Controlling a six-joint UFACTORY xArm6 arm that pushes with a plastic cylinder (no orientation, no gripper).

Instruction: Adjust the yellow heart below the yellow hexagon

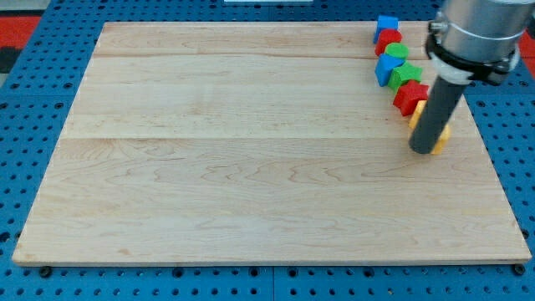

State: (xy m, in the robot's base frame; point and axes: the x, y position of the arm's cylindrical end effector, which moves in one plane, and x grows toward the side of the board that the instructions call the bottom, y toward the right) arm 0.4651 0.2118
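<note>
Two yellow blocks sit at the view's right, both partly hidden by my rod, so I cannot make out their shapes. One yellow block peeks out on the rod's left, just below a red block. The other yellow block shows on the rod's right, lower down. My tip rests on the board, touching or right beside the lower yellow block at its left side.
A chain of blocks runs up from the red one toward the view's top: a green block, a blue block, a green round block, a red block, a blue block. The board's right edge is close.
</note>
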